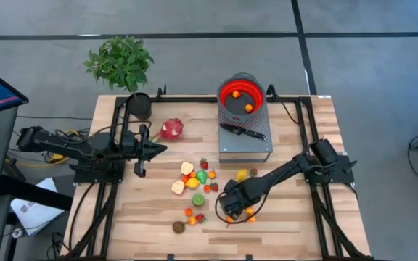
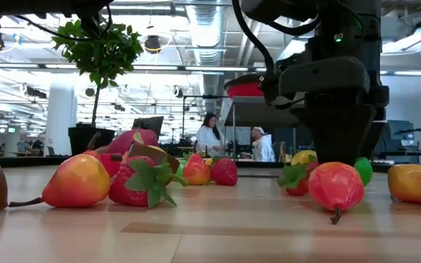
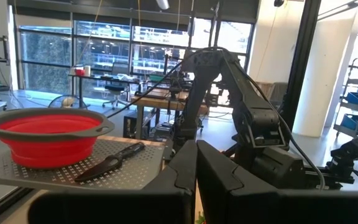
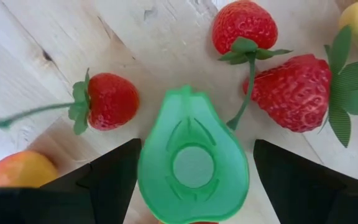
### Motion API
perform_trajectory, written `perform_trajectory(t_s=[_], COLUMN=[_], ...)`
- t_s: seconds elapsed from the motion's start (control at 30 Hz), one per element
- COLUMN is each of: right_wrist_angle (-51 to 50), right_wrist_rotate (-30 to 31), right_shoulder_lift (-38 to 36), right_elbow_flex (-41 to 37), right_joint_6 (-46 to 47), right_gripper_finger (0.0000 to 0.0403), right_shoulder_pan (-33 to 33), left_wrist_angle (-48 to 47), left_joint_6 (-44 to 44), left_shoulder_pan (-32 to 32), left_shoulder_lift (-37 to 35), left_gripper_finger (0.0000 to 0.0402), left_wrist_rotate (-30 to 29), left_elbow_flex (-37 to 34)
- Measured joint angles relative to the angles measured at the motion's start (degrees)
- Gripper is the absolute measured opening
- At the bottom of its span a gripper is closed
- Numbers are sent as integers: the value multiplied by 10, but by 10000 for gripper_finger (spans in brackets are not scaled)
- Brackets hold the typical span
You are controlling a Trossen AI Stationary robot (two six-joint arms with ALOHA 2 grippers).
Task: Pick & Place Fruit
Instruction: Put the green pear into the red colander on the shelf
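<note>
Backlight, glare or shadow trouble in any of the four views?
High view: even light, soft shadows on the wooden table. Low view: bright room behind, right gripper a dark silhouette. Left wrist view: bright windows, left gripper dark against them. Right wrist view: green pear-shaped plastic fruit half evenly lit, no glare.

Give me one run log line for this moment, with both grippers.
left gripper: shut, empty, waiting | right gripper: open, straddling green fruit half | bowl: two orange fruits
</note>
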Motion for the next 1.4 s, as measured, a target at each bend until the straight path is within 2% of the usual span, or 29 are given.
perform_trajectory(t_s=[0.43, 0.97, 1.23, 1.4], right_wrist_angle=[21, 23, 26, 32], right_wrist_rotate=[0, 0, -3, -18], right_shoulder_lift=[0, -1, 0, -2], right_elbow_flex=[0, 0, 0, 0], right_joint_6=[0, 2, 1, -12], right_gripper_finger=[295, 197, 186, 132], right_shoulder_pan=[0, 0, 1, 0], left_wrist_angle=[0, 0, 0, 0], left_joint_6=[0, 0, 0, 0], left_shoulder_pan=[0, 0, 0, 0], left_shoulder_lift=[0, 0, 0, 0], left_gripper_finger=[3, 3, 3, 3], left_wrist_rotate=[0, 0, 0, 0], left_elbow_flex=[0, 0, 0, 0])
